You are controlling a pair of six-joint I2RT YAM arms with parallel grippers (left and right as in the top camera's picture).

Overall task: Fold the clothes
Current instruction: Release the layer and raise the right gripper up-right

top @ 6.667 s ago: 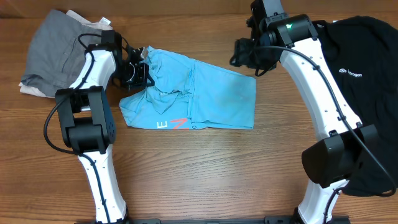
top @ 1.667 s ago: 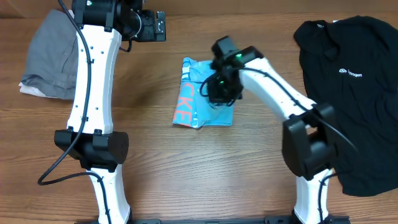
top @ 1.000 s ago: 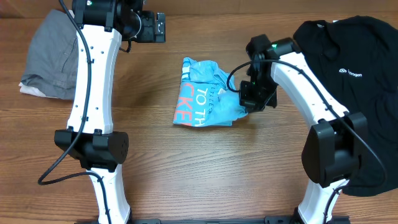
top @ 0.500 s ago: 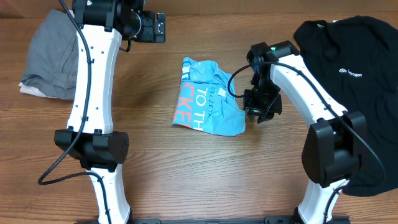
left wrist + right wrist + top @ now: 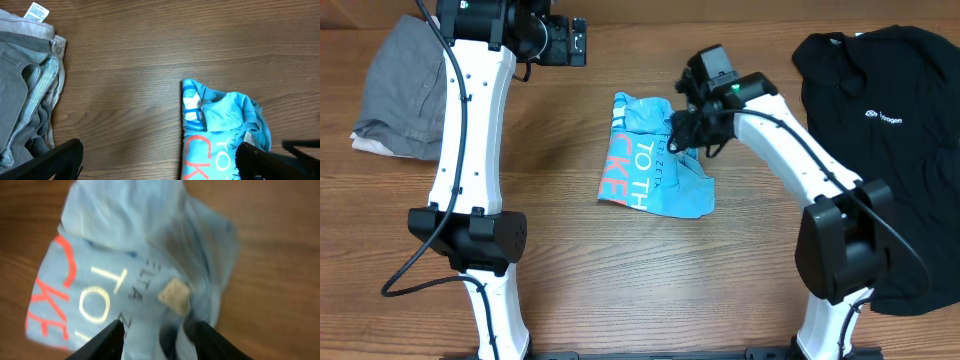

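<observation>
Wood of the desk (image 5: 650,290) lies open along the near edge, the folded light blue T-shirt (image 5: 655,165) mid-desk beneath the half-parted, empty right gripper (image 5: 688,130) at its far side, black shirt (image 5: 890,150) along the right edge, grey clothes (image 5: 395,90) far-left, left gripper (image 5: 575,42) wide open, empty, at the far edge.

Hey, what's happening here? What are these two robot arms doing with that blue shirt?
They're folding laundry. The light blue T-shirt lies on the table as a small, rumpled packet, coral and white letters up. The right gripper hovers over its far right corner, jaws apart. The left gripper is held up and away at the back, jaws wide and empty. Gray clothes lie at the left, a black T-shirt at the right.
</observation>
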